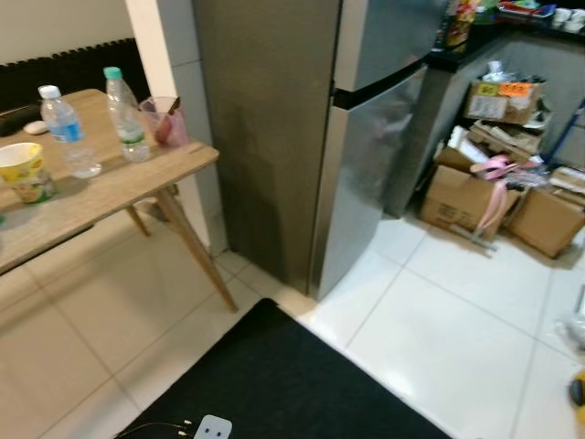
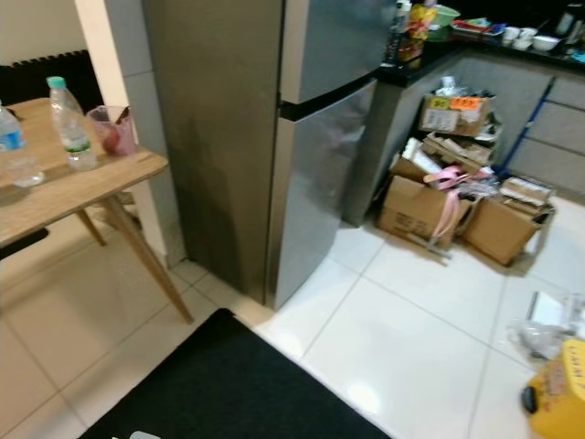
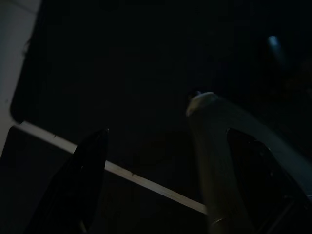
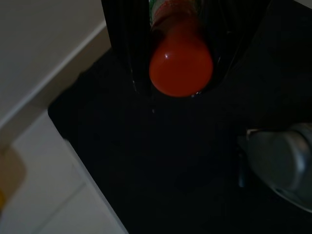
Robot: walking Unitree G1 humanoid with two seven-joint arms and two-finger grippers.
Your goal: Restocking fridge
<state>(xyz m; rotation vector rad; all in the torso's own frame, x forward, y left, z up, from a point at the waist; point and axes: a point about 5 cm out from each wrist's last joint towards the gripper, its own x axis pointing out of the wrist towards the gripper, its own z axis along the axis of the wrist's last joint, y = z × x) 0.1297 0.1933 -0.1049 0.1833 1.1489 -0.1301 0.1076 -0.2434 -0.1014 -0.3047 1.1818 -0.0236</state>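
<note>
While the fridge (image 1: 347,146) stands shut ahead, its two steel doors closed, the robot waits on a black mat (image 1: 274,384) with stock in hand: the right gripper (image 4: 180,73) has its jaws closed around a red-capped bottle (image 4: 181,66), held low over the mat, as the right wrist view shows. More supplies sit on the wooden surface (image 1: 101,192) at the left: two water bottles (image 1: 69,133), a pink cup (image 1: 166,122) and a yellow tub (image 1: 25,172). Cardboard boxes (image 1: 498,197) crowd the floor to the right of the fridge. The step in hand looks like the approach; the next move calls for a free gripper to pull a door open before the bottle goes in. In the dark left wrist view, the left gripper (image 3: 161,170) hangs with jaws spread and holding nothing.
</note>
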